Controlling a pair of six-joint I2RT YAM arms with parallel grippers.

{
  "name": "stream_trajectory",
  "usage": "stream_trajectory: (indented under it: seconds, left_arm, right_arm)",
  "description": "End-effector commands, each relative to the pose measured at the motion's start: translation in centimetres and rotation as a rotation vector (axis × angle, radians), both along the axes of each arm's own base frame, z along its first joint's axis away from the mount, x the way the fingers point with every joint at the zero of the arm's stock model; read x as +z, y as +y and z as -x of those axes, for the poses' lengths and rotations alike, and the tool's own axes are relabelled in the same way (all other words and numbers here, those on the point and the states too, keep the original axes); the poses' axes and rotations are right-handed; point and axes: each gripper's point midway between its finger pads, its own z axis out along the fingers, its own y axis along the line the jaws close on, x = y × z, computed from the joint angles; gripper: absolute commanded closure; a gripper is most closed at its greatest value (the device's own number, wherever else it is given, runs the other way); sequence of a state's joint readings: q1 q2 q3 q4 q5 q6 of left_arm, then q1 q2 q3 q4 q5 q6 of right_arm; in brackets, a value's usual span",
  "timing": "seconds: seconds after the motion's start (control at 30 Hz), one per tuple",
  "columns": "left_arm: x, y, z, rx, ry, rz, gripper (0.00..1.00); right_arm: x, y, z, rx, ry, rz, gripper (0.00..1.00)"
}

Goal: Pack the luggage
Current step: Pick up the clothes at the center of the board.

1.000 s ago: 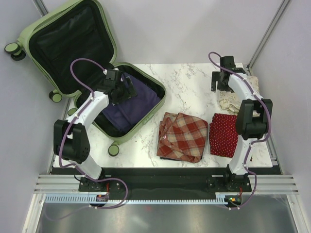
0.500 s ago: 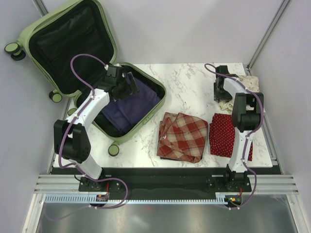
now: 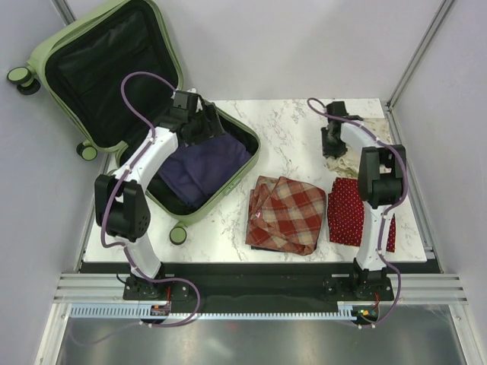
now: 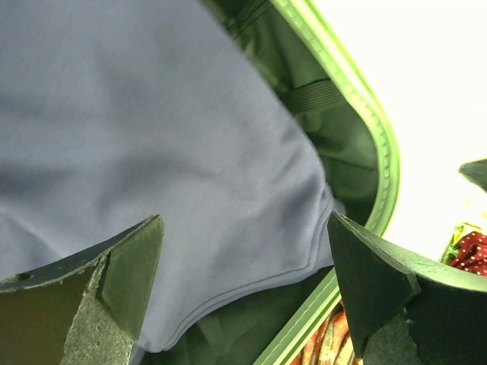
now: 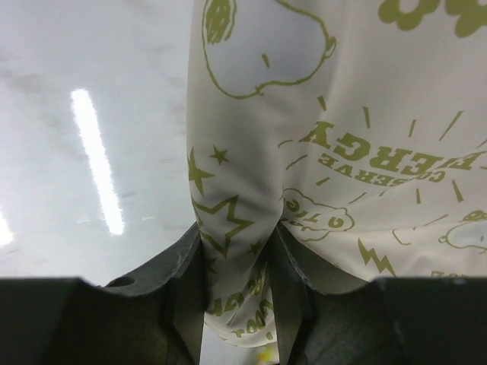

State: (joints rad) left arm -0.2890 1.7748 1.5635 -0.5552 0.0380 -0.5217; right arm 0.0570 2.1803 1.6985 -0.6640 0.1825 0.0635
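Pickup of the next garment looks to be the step in hand: at the far right of the table point(image 3: 281, 129) the right gripper point(image 5: 236, 258) is pinched on a fold of the cream printed cloth point(image 5: 342, 91). The luggage point(image 3: 91, 61) lies open at the far left with a navy garment point(image 4: 152, 114) in its base. The cloth likely needs lifting and carrying left, yet the left gripper point(image 4: 243, 228), spread and empty, hangs over the case, and a plaid cloth point(image 3: 285, 213) and red dotted cloth point(image 3: 346, 209) wait nearer, side by side.
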Motion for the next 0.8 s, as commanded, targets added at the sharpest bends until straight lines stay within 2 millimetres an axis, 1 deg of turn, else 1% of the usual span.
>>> stream_trajectory:
  seconds: [0.0, 0.03, 0.07, 0.1, 0.13, 0.17, 0.2, 0.23, 0.27, 0.3, 0.33, 0.37, 0.4, 0.43, 0.47, 0.5, 0.53, 0.57, 0.6, 0.63, 0.67, 0.7, 0.73, 0.77]
  left_arm:
    - [2.4, -2.0, -1.1, -0.092, -0.069, 0.009, 0.04]
    - [2.4, -2.3, -1.3, -0.1, -0.071, 0.01, 0.04]
    - [2.1, -2.8, -1.4, -0.113, -0.063, 0.016, 0.04]
    - [2.6, -3.6, -1.6, -0.128, -0.074, 0.026, 0.04]
    - [2.6, -4.1, -1.7, -0.139, -0.075, 0.029, 0.04]
    - [2.1, -4.8, -1.8, -0.155, -0.064, 0.034, 0.04]
    - [2.7, -5.9, -1.9, -0.177, -0.079, 0.042, 0.04]
    - [2.7, -6.6, -2.0, -0.193, -0.082, 0.044, 0.04]
    - [2.0, -7.4, -2.1, -0.212, -0.068, 0.048, 0.04]
    - [2.7, -8.8, -2.2, -0.238, -0.086, 0.056, 0.04]
    - [2.8, -9.5, -2.2, -0.253, -0.09, 0.065, 0.05]
    - [2.6, -10.5, -2.1, -0.279, -0.08, 0.082, 0.05]
    - [2.6, -11.8, -2.3, -0.302, -0.082, 0.093, 0.05]
    - [2.4, -12.6, -2.3, -0.315, -0.077, 0.105, 0.05]
    - [3.1, -14.0, -2.2, -0.341, -0.088, 0.128, 0.05]
    - [1.8, -14.8, -2.4, -0.343, -0.061, 0.136, 0.05]
    - [1.8, -15.6, -2.5, -0.351, -0.063, 0.147, 0.05]
    - [2.6, -16.9, -2.5, -0.374, -0.079, 0.17, 0.05]
    - [2.3, -17.7, -2.5, -0.385, -0.077, 0.18, 0.05]
    - [1.5, -18.6, -2.6, -0.392, -0.064, 0.193, 0.05]
    - [1.6, -19.6, -2.6, -0.415, -0.075, 0.216, 0.05]
    - [1.9, -21.0, -2.3, -0.44, -0.085, 0.233, 0.05]
    - [1.1, -21.9, -2.2, -0.459, -0.078, 0.245, 0.05]
    - [1.3, -23.1, -2.1, -0.477, -0.097, 0.262, 0.05]
  right_arm:
    - [0.8, 9.7, 0.1, 0.137, -0.014, -0.222, 0.59]
    - [0.7, 10.7, 0.3, 0.132, -0.008, -0.242, 0.59]
    - [0.6, 12.2, 0.6, 0.147, -0.002, -0.259, 0.59]
    - [0.6, 12.9, 0.8, 0.15, 0.001, -0.274, 0.59]
    - [0.5, 13.9, 1.1, 0.159, 0.009, -0.307, 0.59]
    - [0.3, 14.8, 1.3, 0.148, 0.016, -0.33, 0.59]
    - [0.2, 15.2, 1.5, 0.145, 0.02, -0.344, 0.58]
    - [0.1, 15.8, 1.7, 0.146, 0.028, -0.373, 0.57]
    - [0.2, 16.1, 1.6, 0.136, 0.024, -0.391, 0.57]
    - [0.3, 16.3, 1.5, 0.136, 0.024, -0.4, 0.54]
    - [0.6, 16.4, 1.4, 0.138, 0.021, -0.411, 0.52]
    - [1.4, 16.7, 1.0, 0.143, 0.001, -0.422, 0.48]
    - [2.0, 16.7, 0.8, 0.144, -0.011, -0.427, 0.4]
    - [2.6, 16.7, 0.5, 0.142, -0.024, -0.434, 0.36]
    - [4.1, 16.4, 0.1, 0.136, -0.051, -0.458, 0.31]
    - [4.9, 16.1, -0.2, 0.124, -0.067, -0.473, 0.21]
    - [5.6, 15.8, -0.3, 0.113, -0.079, -0.486, 0.18]
    - [7.3, 14.7, -0.6, 0.094, -0.113, -0.507, 0.15]
    - [8.1, 13.8, -0.6, 0.078, -0.13, -0.509, 0.11]
    - [8.7, 12.9, -0.7, 0.057, -0.147, -0.507, 0.1]
    - [9.9, 11.1, -0.6, 0.026, -0.178, -0.499, 0.09]
    - [10.3, 9.9, -0.6, 0.003, -0.196, -0.479, 0.08]
    - [11.1, 8.4, -0.6, -0.016, -0.222, -0.468, 0.07]
    - [10.5, 7.6, -0.3, -0.033, -0.216, -0.461, 0.08]
